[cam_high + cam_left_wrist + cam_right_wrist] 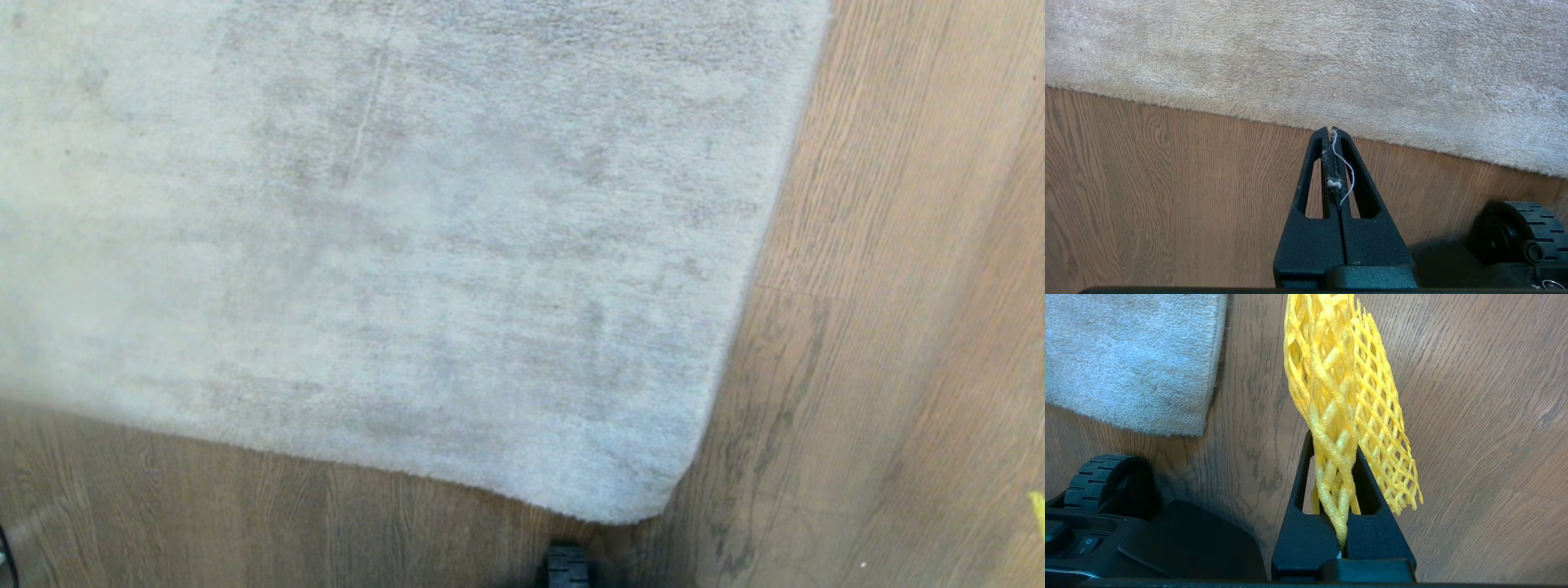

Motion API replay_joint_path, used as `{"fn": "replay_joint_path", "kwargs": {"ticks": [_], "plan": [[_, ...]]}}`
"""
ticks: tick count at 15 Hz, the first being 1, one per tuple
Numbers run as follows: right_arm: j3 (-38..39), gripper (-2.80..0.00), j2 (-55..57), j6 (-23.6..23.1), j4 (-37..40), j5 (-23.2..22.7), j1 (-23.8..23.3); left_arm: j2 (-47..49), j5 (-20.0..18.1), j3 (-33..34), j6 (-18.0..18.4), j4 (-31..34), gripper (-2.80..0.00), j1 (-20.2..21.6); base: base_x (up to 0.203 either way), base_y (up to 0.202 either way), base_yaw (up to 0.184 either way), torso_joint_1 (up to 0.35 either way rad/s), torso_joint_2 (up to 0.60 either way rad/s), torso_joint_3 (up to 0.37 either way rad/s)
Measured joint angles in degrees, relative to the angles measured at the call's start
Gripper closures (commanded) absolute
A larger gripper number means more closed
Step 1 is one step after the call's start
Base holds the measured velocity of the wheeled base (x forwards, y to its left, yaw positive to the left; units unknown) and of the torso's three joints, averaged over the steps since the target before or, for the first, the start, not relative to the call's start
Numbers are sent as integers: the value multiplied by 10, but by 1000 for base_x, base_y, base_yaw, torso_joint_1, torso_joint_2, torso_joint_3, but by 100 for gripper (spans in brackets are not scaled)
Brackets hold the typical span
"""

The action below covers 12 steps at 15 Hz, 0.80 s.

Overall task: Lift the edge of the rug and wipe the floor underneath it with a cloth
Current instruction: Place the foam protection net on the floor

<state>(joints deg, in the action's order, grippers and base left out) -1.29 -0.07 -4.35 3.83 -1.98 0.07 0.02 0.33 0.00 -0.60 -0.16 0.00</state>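
Gripping cloth, your right gripper pinches it; left gripper clamped empty. Rug edge lower centre, flat on floor. Risk: mesh snagging pile, slipping out.

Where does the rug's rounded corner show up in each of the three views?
Head view: the rug corner sits low, right of centre, above the wheel.
Left wrist view: the corner itself is not in view, only a straight rug border beyond the left gripper.
Right wrist view: the corner lies beside the cloth.
Shared landmark: the black base wheel on the floor.
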Motion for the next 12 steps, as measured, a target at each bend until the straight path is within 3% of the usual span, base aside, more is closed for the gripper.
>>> {"fn": "replay_joint_path", "kwargs": {"ticks": [6,12], "plan": [[0,0,0,0,0,0,-1,0,0,0,0,0,0,0,0,-16,0,0,0,0],[0,0,0,0,0,0,0,0,0,0,0,0,0,0,0,-187,-1,4,2,3]]}}
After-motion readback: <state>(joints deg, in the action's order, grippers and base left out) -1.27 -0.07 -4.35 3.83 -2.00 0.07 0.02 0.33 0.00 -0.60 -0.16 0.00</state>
